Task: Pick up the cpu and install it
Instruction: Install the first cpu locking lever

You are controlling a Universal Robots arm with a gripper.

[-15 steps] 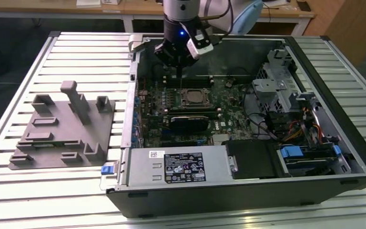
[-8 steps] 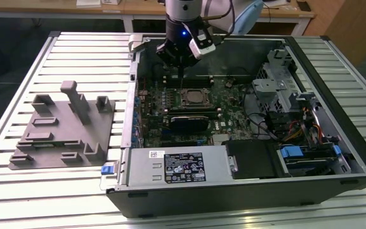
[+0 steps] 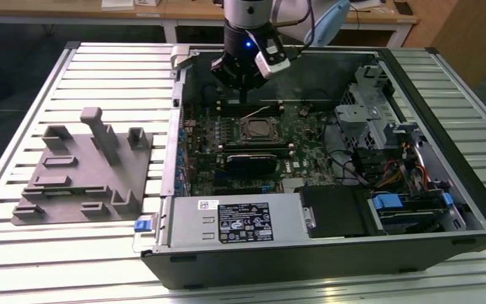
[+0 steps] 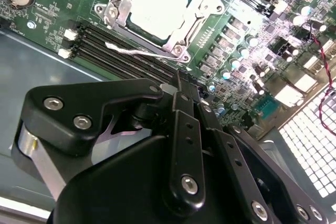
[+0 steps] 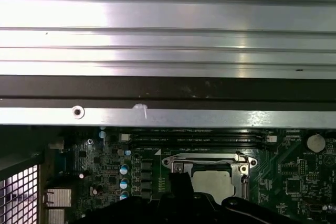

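- Taking the open computer case [image 3: 328, 253] as the landmark: off its side toward the exterior view's left, a grey plastic tray [image 3: 83, 183] with upright blocks lies on the slatted metal table [image 3: 23, 95], just beside the case wall.
- Inside the case, the green motherboard [image 3: 306, 161] covers the floor, and the cpu socket [image 3: 255, 132] sits in its far-middle part.
- The cpu [image 4: 160, 4] lies flat in that socket, its pale silver face up, ringed by the metal socket frame [image 4: 116, 4]; the first wrist view shows it there too [image 5: 212, 181].
- The chip is square, so it has no real long axis; its edges run parallel to the frame around it.
- The gripper [image 3: 241, 95] hangs over the far part of the motherboard, above and just behind the socket, apart from the chip; nothing is between its fingers.
- In the second wrist view the black fingers [image 4: 184, 129] are pressed together, so the pincer is clenched on nothing.
- Nearer the case front, a black expansion card [image 3: 252, 161] lies beside the socket, and a power supply [image 3: 235, 221] with a white label fills the front corner.
- Toward the exterior view's right, drive bays [image 3: 374, 107] and bundled cables [image 3: 395, 171] crowd that side of the case.
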